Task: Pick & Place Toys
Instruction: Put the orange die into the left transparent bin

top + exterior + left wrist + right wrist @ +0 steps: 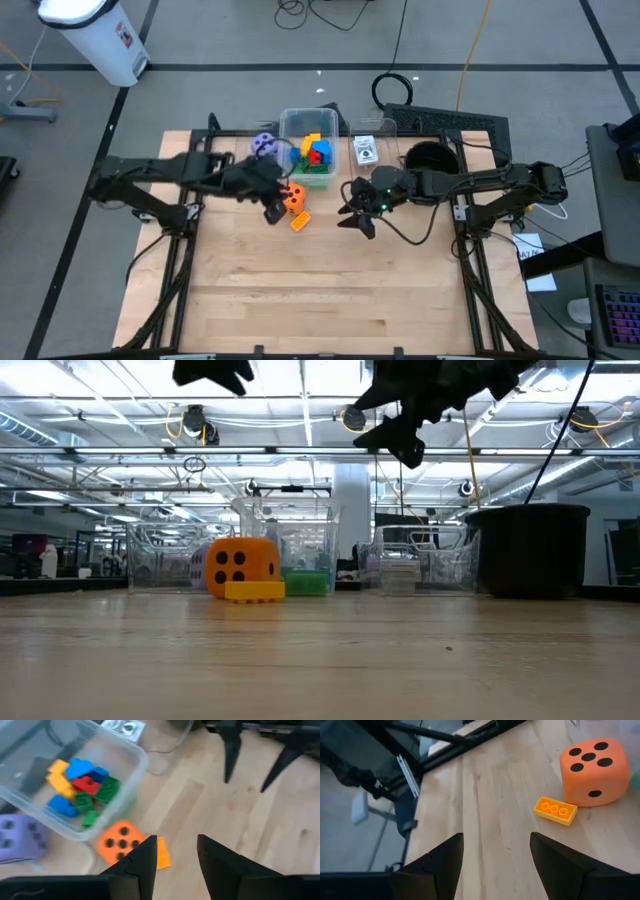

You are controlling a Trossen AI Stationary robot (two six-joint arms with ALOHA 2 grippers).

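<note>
The orange dotted foam die [293, 196] sits on the wooden table [320, 290], touching a flat yellow-orange plastic brick [300, 220], just beside the clear plastic tub [290, 122] of coloured blocks [316, 152]; the left tool [274, 211] hovers above them, fingers narrowly parted, empty; the right tool [358, 222] hangs nearby, open, empty; the table's near half lies bare.

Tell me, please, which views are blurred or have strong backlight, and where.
Low view: bright ceiling lights behind turn both arms into black shapes at the top; the orange die stays sharp. Left wrist view: soft all over, the blocks in the clear tub look smeared. Right wrist view: the yellow block is crisp, the floor beyond is blurred. High view: even light.
</note>
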